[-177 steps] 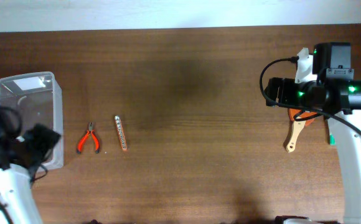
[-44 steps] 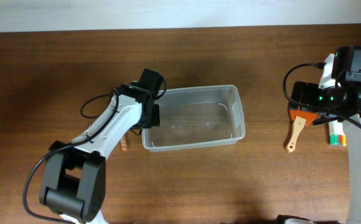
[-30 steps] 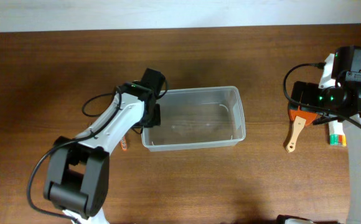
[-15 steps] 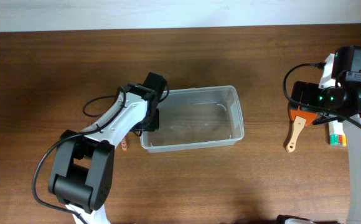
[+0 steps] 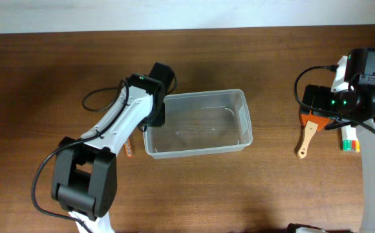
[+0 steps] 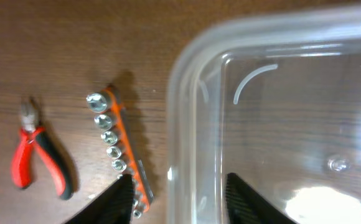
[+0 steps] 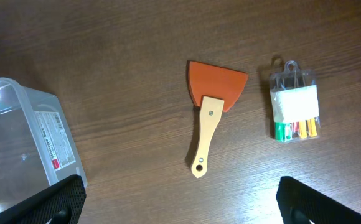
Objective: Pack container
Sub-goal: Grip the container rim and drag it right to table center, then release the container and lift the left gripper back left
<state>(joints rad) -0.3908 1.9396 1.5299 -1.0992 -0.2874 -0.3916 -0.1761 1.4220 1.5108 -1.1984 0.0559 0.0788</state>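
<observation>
The left gripper (image 6: 179, 186) stands parted astride the short wall of the clear, colourless rectangular plastic tub (image 5: 197, 123), seemingly clamping nothing. Lifting off crooked could snag the rolled rim and drag it. The right gripper (image 7: 180, 190) is spread wide, empty. The tub sits mid-way along the desk (image 5: 252, 194), upright, empty, with 1 label on its end.

Container (image 5: 203, 129) in the middle of the surface (image 5: 45, 77), tools either side.
Socket rail (image 6: 118, 152) just left of it, pliers (image 6: 40, 162) farther left; scraper (image 7: 208, 118) well to the right, marker pack (image 7: 295, 109) just right of that.
</observation>
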